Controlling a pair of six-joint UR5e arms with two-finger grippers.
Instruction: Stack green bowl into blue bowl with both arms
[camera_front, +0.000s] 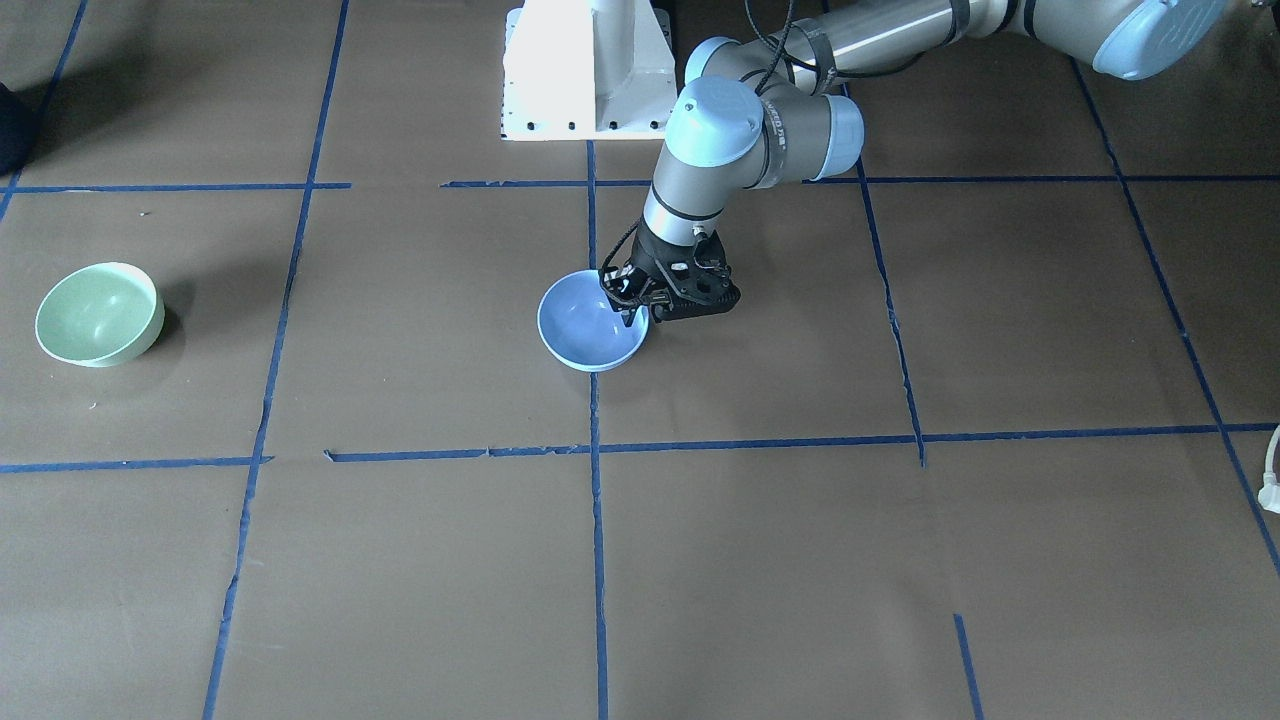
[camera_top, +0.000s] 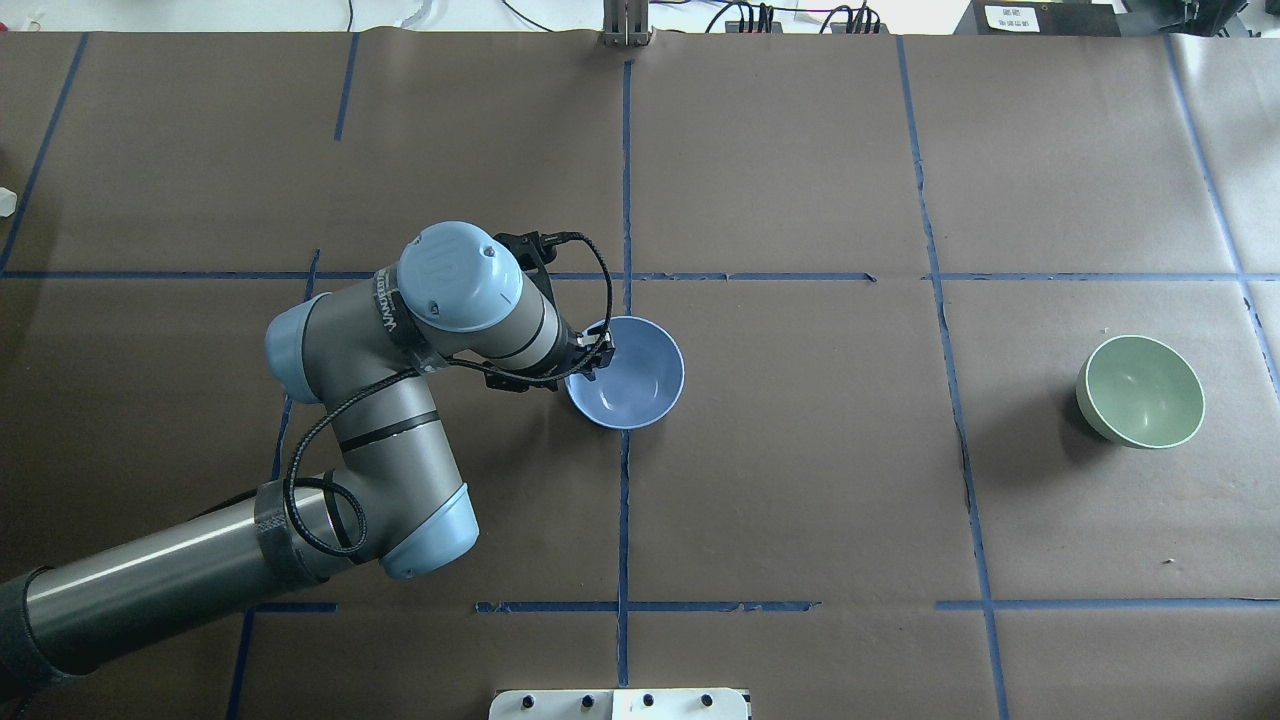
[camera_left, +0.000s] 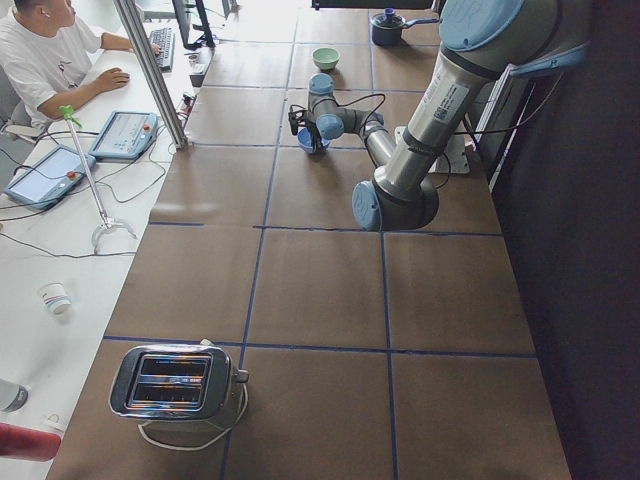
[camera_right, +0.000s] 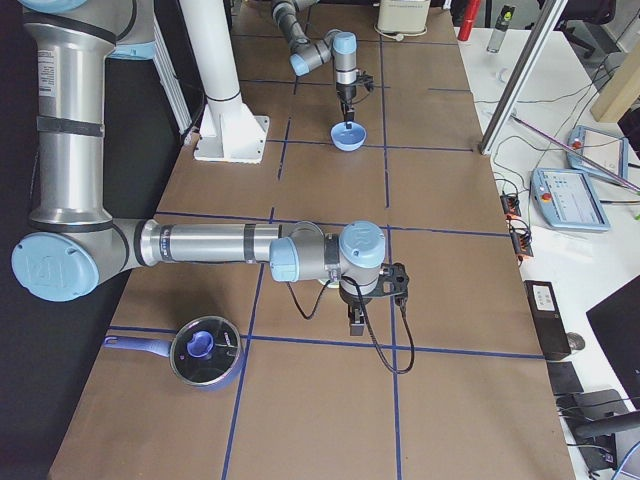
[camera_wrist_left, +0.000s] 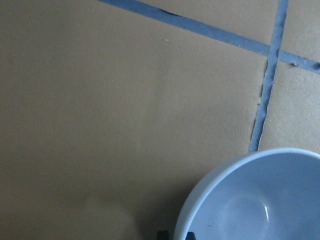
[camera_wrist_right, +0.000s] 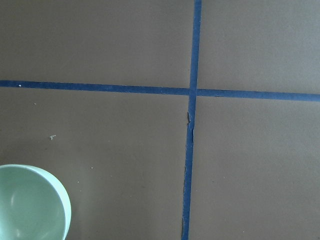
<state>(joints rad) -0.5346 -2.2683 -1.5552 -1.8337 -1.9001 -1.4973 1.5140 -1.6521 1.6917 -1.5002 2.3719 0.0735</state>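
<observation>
The blue bowl (camera_front: 590, 325) stands near the table's middle and also shows in the overhead view (camera_top: 632, 375). My left gripper (camera_front: 632, 318) points down at it, its fingers opening around the rim nearest the arm. In the left wrist view the two fingertips (camera_wrist_left: 163, 234) straddle that rim (camera_wrist_left: 215, 175). The green bowl (camera_top: 1142, 390) stands alone far off on my right side (camera_front: 98, 312). It shows at the lower left of the right wrist view (camera_wrist_right: 27, 205). My right gripper (camera_right: 357, 325) shows only in the exterior right view. I cannot tell whether it is open or shut.
The white pedestal base (camera_front: 585, 70) stands at the robot's edge. A lidded pot (camera_right: 205, 350) sits near the right arm. A toaster (camera_left: 180, 380) stands at the table's left end. An operator (camera_left: 40, 50) sits at a side desk. Blue tape lines cross the brown tabletop.
</observation>
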